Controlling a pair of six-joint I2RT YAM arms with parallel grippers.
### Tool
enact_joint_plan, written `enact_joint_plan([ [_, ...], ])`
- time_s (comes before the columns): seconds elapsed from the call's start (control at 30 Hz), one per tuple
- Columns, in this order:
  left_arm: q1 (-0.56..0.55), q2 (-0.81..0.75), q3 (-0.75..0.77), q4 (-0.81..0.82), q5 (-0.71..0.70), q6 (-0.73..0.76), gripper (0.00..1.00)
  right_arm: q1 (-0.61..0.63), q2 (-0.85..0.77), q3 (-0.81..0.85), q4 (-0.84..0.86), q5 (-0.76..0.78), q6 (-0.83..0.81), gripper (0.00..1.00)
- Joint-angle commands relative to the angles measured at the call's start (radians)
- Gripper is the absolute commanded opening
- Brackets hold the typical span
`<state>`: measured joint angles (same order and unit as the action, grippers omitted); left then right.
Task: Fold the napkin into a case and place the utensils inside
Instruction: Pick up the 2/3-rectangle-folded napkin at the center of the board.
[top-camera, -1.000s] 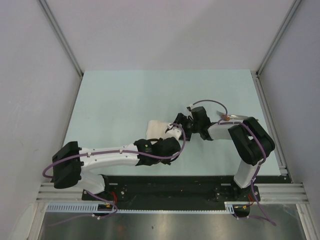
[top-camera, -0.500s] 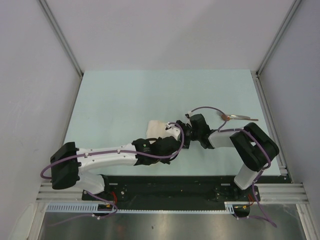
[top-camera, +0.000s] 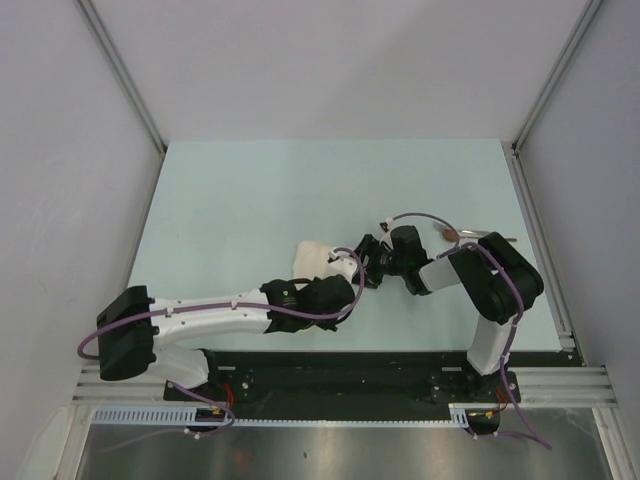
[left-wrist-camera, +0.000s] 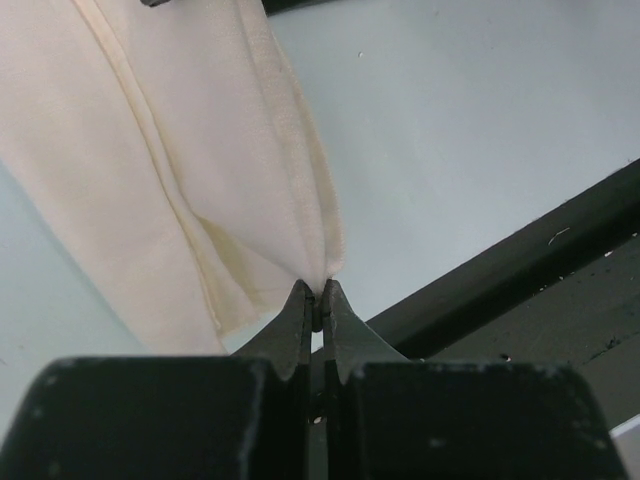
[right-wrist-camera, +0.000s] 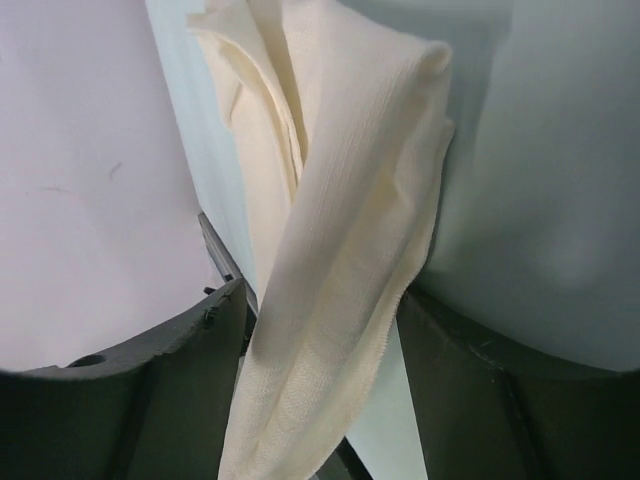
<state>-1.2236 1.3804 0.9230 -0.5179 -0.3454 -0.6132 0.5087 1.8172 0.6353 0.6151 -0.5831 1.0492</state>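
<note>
The cream napkin (top-camera: 314, 255) is bunched into a loose folded strip near the table's middle. My left gripper (top-camera: 347, 266) is shut on one corner of it; in the left wrist view the cloth (left-wrist-camera: 180, 150) fans out from the pinched fingertips (left-wrist-camera: 317, 291). My right gripper (top-camera: 368, 262) faces it from the right. Its jaws stand apart on either side of a hanging fold of the napkin (right-wrist-camera: 340, 200), which fills most of the gap (right-wrist-camera: 320, 300). The spoon (top-camera: 472, 235) lies on the table behind the right arm, partly hidden by it.
The pale green table (top-camera: 250, 200) is boxed in by white walls at the left, back and right. A metal frame rail (top-camera: 540, 235) runs along its right edge. A black strip (top-camera: 350, 362) borders the near edge and shows close to the left gripper (left-wrist-camera: 520, 260).
My right gripper has barely moved beside the napkin, and its jaws have narrowed around the cloth. The left gripper keeps its hold on the corner and has shifted only slightly.
</note>
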Motion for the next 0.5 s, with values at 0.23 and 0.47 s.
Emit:
enact_joint_plan([
  [0.23, 0.006, -0.034, -0.004, 0.032, 0.019, -0.014, 0.0, -0.076, 0.113, 0.043, 0.022, 0.011, -0.057, 0.63],
  [0.47, 0.004, -0.027, -0.012, 0.044, 0.039, -0.01, 0.0, -0.102, 0.122, 0.128, -0.089, 0.019, -0.118, 0.59],
])
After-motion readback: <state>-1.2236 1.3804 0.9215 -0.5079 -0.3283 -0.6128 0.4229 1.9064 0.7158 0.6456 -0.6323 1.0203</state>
